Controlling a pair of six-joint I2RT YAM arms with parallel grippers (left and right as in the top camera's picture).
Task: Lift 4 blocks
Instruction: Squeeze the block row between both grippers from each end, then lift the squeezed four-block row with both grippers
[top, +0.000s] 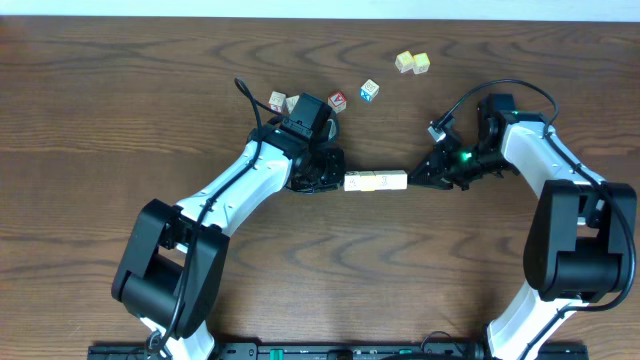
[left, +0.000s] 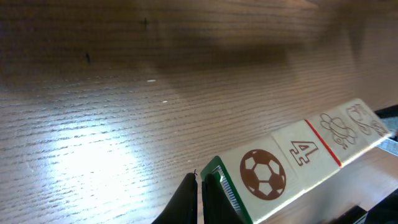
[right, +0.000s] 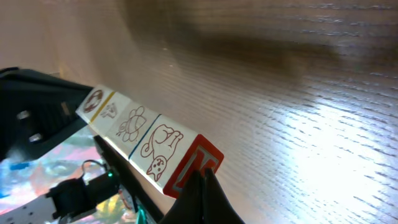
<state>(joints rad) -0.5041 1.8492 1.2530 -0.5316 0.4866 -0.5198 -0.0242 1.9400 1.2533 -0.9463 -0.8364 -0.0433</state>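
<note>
Fingers (left: 181, 202) of left gripper (top: 340, 181) pinched shut, helping hold row up, tips butting one end of 4 blocks (top: 376, 181) row; right gripper (top: 411, 178) same at opposite end. Bare table (top: 380, 250) along both long sides of row; spare cubes (top: 338, 100) well beyond far side

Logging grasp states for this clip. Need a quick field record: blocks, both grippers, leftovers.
row: four blocks end to end, spanning the gap between the grippers
left gripper: shut, tip against the soccer-ball block
right gripper: shut, tip against the red-framed end block
row off table: yes
loose, far side: red-faced cube, blue-faced cube, pale pair
</note>
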